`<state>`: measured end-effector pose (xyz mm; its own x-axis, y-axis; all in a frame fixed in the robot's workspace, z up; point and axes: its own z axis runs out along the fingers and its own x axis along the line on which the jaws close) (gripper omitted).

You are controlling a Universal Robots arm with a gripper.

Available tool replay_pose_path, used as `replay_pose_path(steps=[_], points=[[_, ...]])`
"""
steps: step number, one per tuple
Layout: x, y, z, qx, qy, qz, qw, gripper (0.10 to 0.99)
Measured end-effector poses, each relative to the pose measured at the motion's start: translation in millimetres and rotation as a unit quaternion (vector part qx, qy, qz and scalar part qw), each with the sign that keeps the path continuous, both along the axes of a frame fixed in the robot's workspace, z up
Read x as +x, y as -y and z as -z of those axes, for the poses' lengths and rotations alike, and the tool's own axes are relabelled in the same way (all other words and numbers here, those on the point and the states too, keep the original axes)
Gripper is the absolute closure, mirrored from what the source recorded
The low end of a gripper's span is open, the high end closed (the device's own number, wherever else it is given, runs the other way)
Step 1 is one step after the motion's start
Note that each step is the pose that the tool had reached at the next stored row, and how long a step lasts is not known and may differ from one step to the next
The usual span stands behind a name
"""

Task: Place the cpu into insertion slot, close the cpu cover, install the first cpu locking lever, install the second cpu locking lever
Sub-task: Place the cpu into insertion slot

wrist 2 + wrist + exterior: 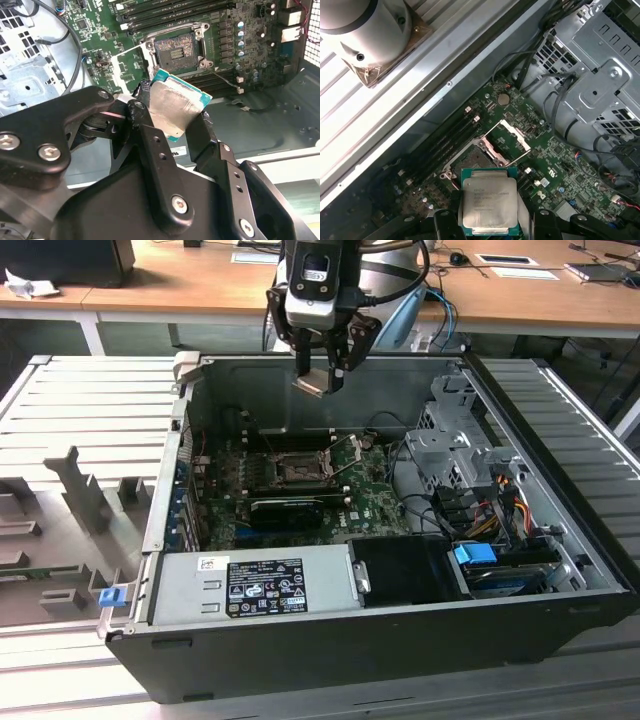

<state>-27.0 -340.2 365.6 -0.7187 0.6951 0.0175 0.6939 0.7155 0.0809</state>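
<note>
Your fingers [147, 135] clamp the cpu [312, 383] edgewise, likely sparing its contacts, at twelve o'clock from the open insertion slot [297, 470].

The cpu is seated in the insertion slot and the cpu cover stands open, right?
No. The cpu is gripped in the claw above the board, not seated; the second wrist view shows the insertion slot empty. The cpu cover does stand open, as the first wrist view shows.
</note>
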Motion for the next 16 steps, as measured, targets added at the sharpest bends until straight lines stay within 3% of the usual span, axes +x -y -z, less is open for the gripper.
replay_pose_path(steps=[16], points=[[0.0, 0.0, 0.3, 0.0000, 0.0000, 0.029, 0.9996, 0.557]])
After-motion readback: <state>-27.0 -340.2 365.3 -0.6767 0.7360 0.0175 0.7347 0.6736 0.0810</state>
